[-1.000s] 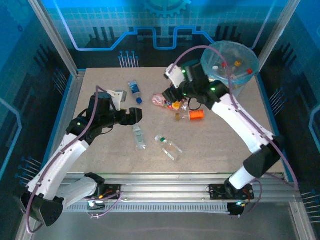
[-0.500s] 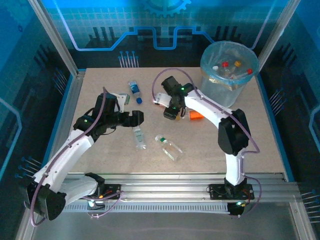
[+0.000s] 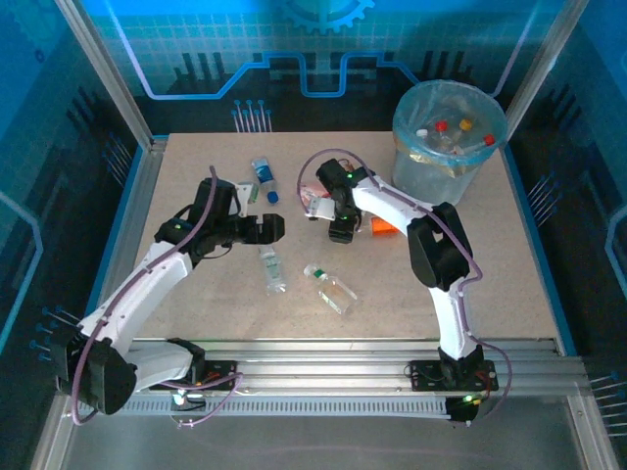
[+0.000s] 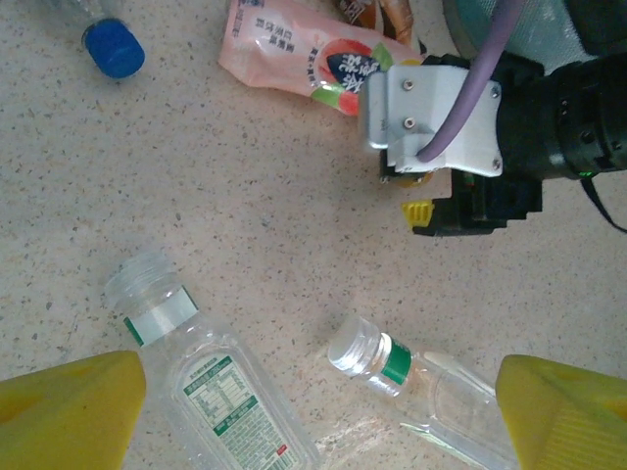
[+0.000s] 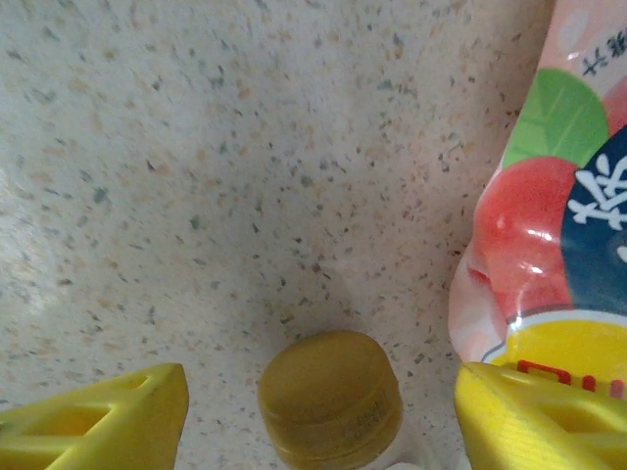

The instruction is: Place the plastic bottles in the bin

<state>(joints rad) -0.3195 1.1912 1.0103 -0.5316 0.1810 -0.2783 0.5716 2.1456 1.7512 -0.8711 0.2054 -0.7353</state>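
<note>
Two clear plastic bottles lie between the arms: one with a green-and-white label (image 4: 211,382) (image 3: 271,267) and one with a green neck band (image 4: 411,377) (image 3: 330,288). My left gripper (image 4: 313,421) (image 3: 270,227) hovers open above them, holding nothing. A pink drink pouch (image 4: 309,54) (image 5: 558,196) lies farther back. My right gripper (image 5: 323,411) (image 3: 341,231) is down at the table, open, its fingers either side of a bottle's dull yellow cap (image 5: 331,397) with gaps on both sides. The bin (image 3: 449,137) stands at the back right with several bottles inside.
A blue-labelled bottle (image 3: 261,174) with a blue cap (image 4: 113,49) lies at the back centre-left. An orange bottle (image 3: 384,226) lies just right of my right gripper. Metal frame posts stand at the table's back corners.
My right arm has folded in and its gripper has dropped from high above onto the table beside the pink pouch. My left gripper has edged slightly lower.
</note>
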